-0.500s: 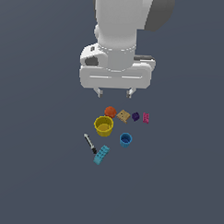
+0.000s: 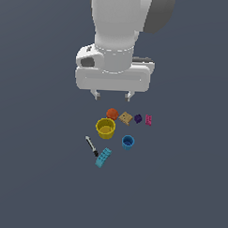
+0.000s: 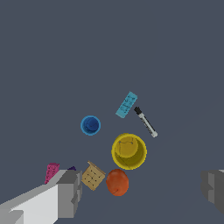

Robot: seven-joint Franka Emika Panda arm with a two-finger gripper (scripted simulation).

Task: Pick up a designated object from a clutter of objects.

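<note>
Purple block (image 2: 138, 118) on plain grey floor (image 2: 188, 185)

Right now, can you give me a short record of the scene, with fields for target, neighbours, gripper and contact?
target: small dark purple block
neighbours: tan block on the exterior view's left of it, pink block on the right
other items: orange ball, yellow cup, blue cup, pen, cyan brick
gripper: jaws open, above the items
contact: none

Exterior distant; wrist overhead, seemingly nearer.
</note>
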